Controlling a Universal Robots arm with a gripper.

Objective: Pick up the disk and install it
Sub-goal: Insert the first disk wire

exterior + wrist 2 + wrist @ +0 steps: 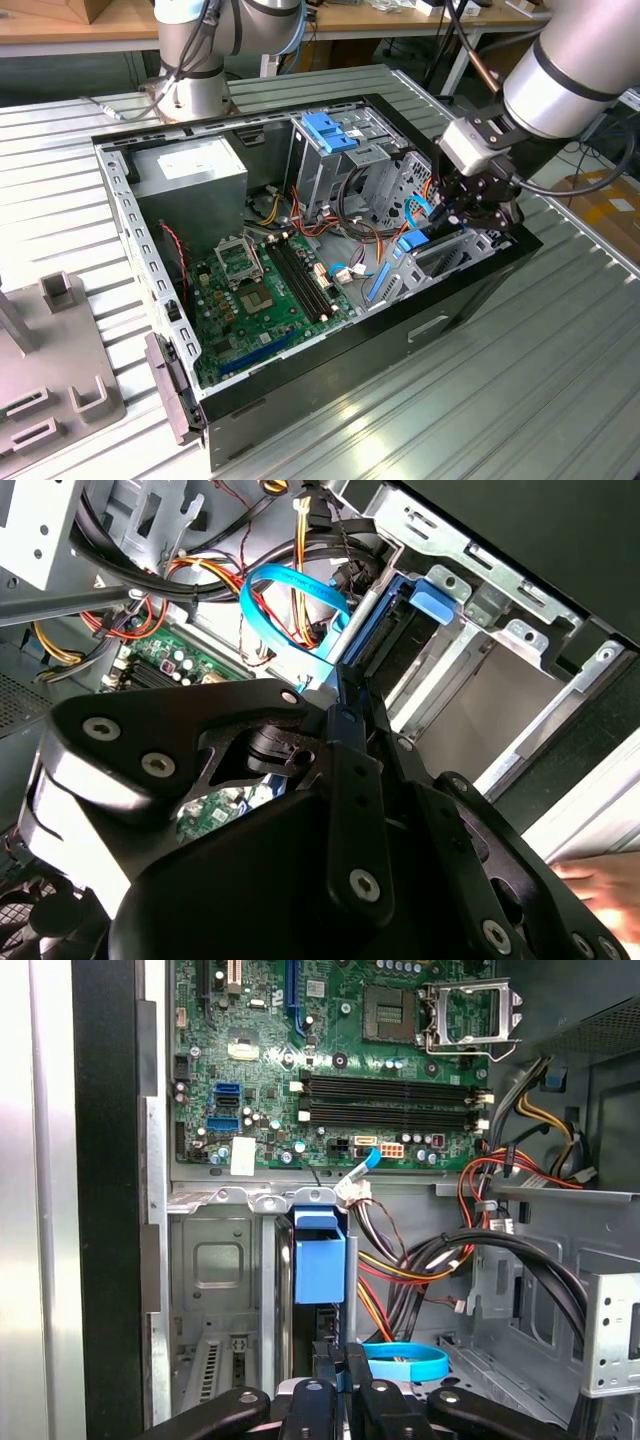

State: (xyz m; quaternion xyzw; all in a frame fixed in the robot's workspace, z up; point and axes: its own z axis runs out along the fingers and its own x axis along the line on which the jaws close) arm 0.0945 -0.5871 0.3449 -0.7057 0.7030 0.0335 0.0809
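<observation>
Gripping: end effector (335, 1385) pinched narrow on the disk (320, 1260), held edge-on, apparently partway into the bay (215, 1260).
Risk: cables (440, 1260) just beside could snag, and a tilted disk may jam in the bay.
Views: first wrist view shows the motherboard (330, 1060) beyond the disk. Exterior view shows the whole case (330, 370) on the bench (520, 400).

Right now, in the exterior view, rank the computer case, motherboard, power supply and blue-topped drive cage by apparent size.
1. computer case
2. motherboard
3. power supply and blue-topped drive cage: they look about alike, so I leave them tied.
</observation>
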